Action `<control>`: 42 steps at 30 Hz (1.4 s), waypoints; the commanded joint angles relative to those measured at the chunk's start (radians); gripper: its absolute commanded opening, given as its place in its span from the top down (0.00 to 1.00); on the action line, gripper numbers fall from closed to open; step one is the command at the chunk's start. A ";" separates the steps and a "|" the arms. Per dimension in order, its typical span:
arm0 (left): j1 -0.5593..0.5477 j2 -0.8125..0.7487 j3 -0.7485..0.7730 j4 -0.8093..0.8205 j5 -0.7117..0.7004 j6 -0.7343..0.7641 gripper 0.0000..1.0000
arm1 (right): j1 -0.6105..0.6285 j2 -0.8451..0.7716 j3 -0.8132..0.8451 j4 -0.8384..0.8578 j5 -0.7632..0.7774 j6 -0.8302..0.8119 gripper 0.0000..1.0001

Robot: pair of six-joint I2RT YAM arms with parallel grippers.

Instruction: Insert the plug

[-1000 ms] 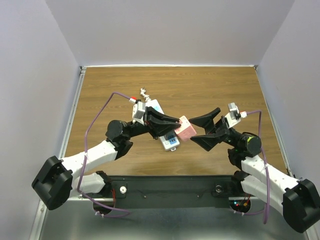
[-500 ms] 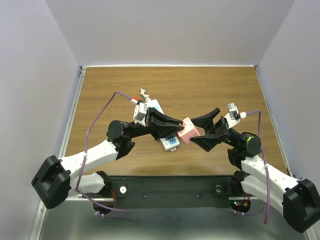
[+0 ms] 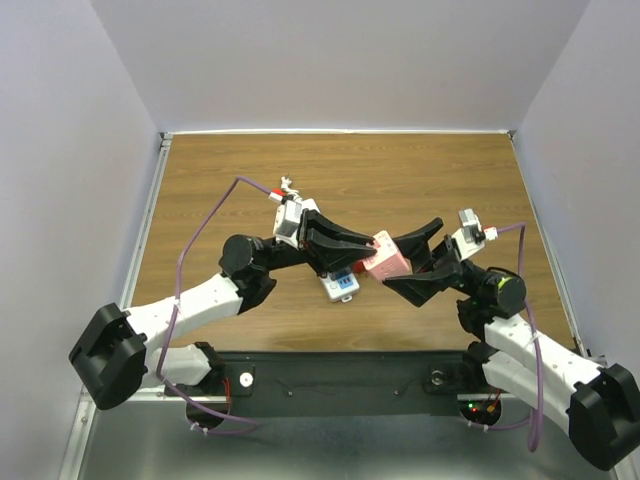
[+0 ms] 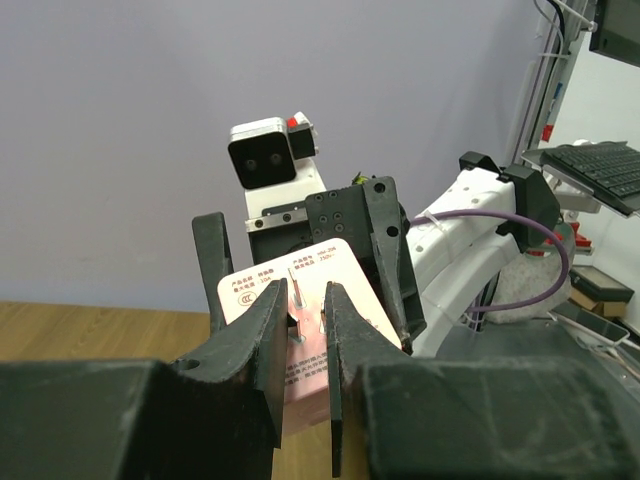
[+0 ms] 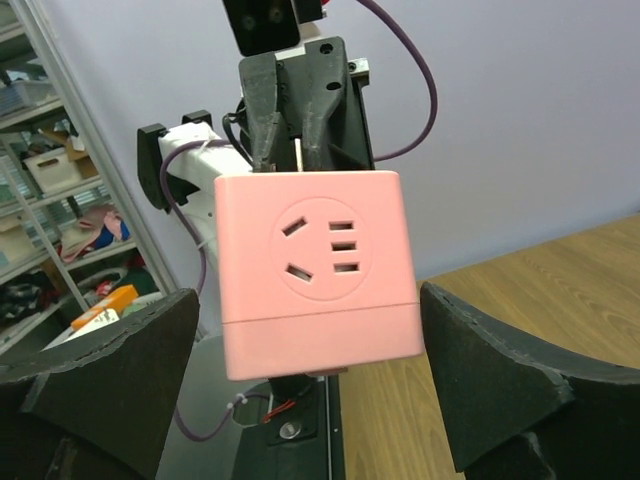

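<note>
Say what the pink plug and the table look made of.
Pink plug: likely moulded plastic, matte with a soft sheen; even colour, rounded edges, a seam line. Table: wood or wood-look laminate, smooth; brown grain streaks.

The left gripper (image 3: 366, 246) has carried the pink plug adapter (image 3: 389, 262) rightward, so it now sits between the fingers of the right gripper (image 5: 310, 335). Those jaws appear slightly narrower, though they do not visibly touch it.
</note>
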State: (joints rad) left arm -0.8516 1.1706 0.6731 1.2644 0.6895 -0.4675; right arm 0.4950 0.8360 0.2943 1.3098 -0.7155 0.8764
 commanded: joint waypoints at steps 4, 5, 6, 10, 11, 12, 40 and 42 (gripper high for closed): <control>-0.009 0.037 0.045 0.509 0.021 0.010 1.00 | 0.011 -0.051 -0.030 0.509 0.034 -0.037 0.26; -0.009 0.040 0.039 0.510 0.021 0.010 1.00 | 0.010 -0.063 -0.037 0.508 0.053 -0.049 0.33; -0.009 0.043 0.033 0.509 0.024 0.010 1.00 | 0.011 -0.069 -0.040 0.508 0.062 -0.059 0.37; -0.009 0.029 -0.018 0.449 0.002 0.049 1.00 | 0.010 -0.086 -0.058 0.506 0.111 -0.115 0.50; -0.009 0.021 -0.029 0.438 -0.005 0.056 1.00 | 0.010 -0.084 -0.055 0.503 0.117 -0.125 0.54; -0.009 0.017 -0.050 0.425 -0.018 0.072 1.00 | 0.010 -0.077 -0.050 0.502 0.126 -0.132 0.56; 0.190 -0.198 -0.259 -0.402 -0.746 0.185 0.18 | 0.010 0.270 0.516 -0.618 0.365 -0.804 0.99; 0.189 -0.131 -0.250 -0.428 -0.786 0.170 0.18 | 0.010 0.279 0.517 -0.667 0.471 -0.807 1.00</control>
State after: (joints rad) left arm -0.6651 0.9703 0.3996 0.9092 0.0410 -0.2676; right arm 0.5056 1.1145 0.7593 0.7792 -0.5049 0.1482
